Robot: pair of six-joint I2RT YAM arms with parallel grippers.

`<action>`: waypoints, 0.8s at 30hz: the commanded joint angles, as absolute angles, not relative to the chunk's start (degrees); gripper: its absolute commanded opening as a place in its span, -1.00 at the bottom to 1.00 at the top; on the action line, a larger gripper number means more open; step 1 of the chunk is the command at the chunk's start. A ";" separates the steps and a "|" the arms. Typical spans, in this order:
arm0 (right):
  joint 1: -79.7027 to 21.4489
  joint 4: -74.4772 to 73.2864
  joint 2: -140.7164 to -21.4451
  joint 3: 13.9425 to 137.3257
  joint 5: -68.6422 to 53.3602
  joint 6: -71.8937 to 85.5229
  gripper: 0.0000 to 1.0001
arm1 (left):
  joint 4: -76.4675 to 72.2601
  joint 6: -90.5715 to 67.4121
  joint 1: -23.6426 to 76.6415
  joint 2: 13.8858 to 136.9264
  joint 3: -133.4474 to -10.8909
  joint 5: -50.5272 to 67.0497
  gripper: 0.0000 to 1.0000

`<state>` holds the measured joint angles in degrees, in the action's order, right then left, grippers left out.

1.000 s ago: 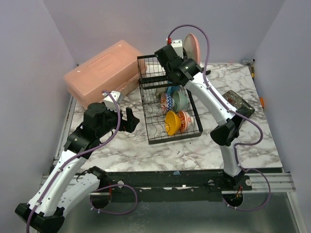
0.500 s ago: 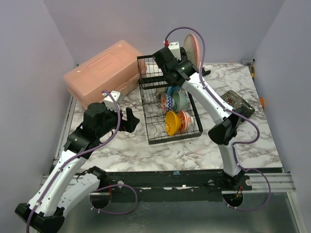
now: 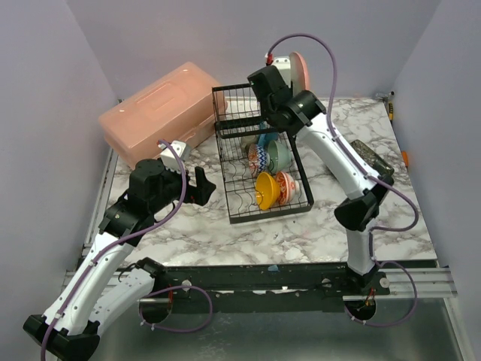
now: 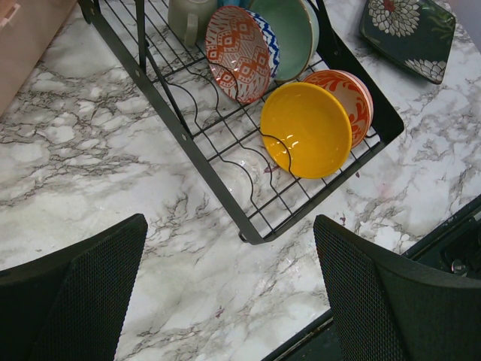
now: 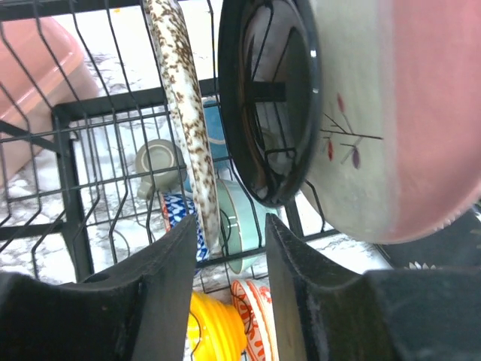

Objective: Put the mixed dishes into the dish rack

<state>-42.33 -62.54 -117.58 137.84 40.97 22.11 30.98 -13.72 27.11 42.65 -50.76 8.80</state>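
Note:
The black dish rack stands mid-table. Its lower level holds a yellow bowl, a red-patterned bowl, a blue-patterned bowl and a mint green bowl. My right gripper is over the rack's back end, open and empty. Just ahead of it a speckled plate, a dark-rimmed dish and the pink-cream plate stand on edge. An olive mug lies below. My left gripper is open and empty over the table left of the rack.
A dark flowered plate lies on the table right of the rack, also in the left wrist view. The salmon-pink plastic box sits at the back left. Walls close in the table on three sides.
My right wrist has shifted up and to the right behind the rack's back end, and its forearm swung right. The left arm has not moved.

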 commanded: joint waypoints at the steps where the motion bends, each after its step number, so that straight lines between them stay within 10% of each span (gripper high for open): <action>1: -42.62 -57.06 -107.33 131.48 36.34 22.69 -0.08 | 30.61 -13.62 27.25 42.21 -50.64 9.59 0.82; 14: -39.02 -25.24 -67.69 77.73 41.91 17.42 0.12 | 30.59 -13.71 27.34 41.39 -50.45 9.85 0.83; 24: 3.32 -17.88 -58.34 50.33 14.68 27.31 0.13 | 30.37 -13.89 27.31 41.39 -50.57 10.48 0.83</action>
